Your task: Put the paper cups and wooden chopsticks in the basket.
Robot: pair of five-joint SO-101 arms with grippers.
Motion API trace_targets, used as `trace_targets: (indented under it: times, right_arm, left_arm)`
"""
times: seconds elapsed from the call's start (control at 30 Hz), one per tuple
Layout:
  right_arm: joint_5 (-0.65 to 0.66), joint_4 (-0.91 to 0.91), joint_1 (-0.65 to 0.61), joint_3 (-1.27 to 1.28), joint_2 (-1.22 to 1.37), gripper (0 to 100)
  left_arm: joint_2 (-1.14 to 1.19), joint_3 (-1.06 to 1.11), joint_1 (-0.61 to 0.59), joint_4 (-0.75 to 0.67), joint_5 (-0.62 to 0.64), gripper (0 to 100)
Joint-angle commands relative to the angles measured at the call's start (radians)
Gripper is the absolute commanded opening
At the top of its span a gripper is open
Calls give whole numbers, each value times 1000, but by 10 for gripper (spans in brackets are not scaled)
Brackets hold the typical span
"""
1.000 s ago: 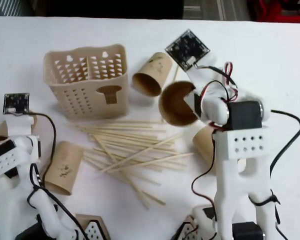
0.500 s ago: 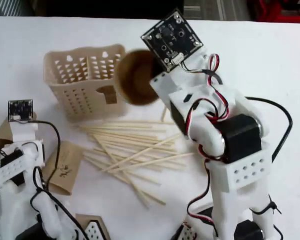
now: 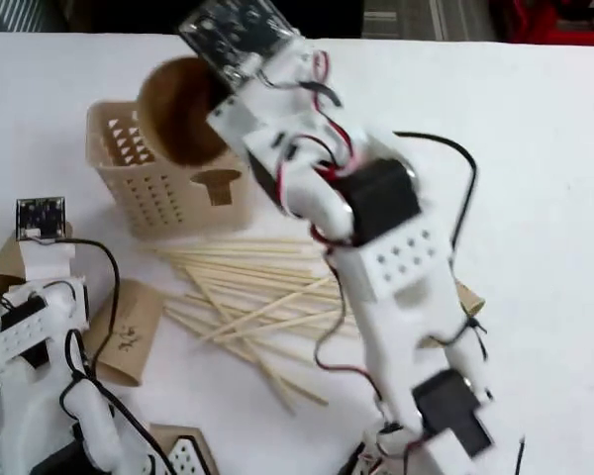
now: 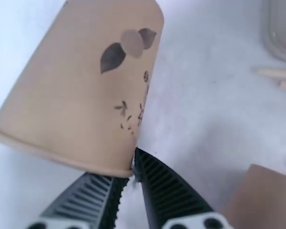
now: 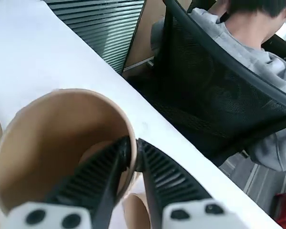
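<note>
Judged mid-delivery: carrying a cup (image 3: 181, 111) to the basket (image 3: 173, 203). Pinched at the rim by the right claw (image 5: 133, 153), drawn narrow with one finger (image 5: 100, 176) inside the wall and the other outside. Held tilted, mouth sideways rather than upright, over the basket's open top; basket directly beneath the claw. Next, probably: tipping the cup base-down, lowering a little, then opening. Needs centring first, or risk of catching the rim and rolling off onto the worktop (image 3: 535, 178).

Over at the left claw (image 4: 133, 169): narrow too, and seemingly nipped on the rim of a second cup (image 4: 83, 90) lying on its side straight ahead of the tips; hard to be sure of a firm hold. Third cup (image 3: 129, 332) near that claw, off to one side, also lying down. Chopsticks (image 3: 262, 287) in a loose heap on the worktop, between the two arms, below the right claw and just short of the basket, none inside as far as can be seen. Plenty left to do, then: these cups plus the whole heap.

As for writing: a leaf motif and small dark marks on the second cup's side, similar marks on the third; nothing readable as words. No label on the basket, just punched triangles and a mushroom-shaped cut-out.
</note>
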Motion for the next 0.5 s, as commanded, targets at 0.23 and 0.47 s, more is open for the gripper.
trace_targets:
  times: [0.23,0.47]
  right_arm:
    - [-153,-15,30,-259,255,18]
    - [-207,-13,77,-255,294,18]
  left_arm:
    - [1,5,16,-15,8,22]
    - [1,5,16,-15,8,22]
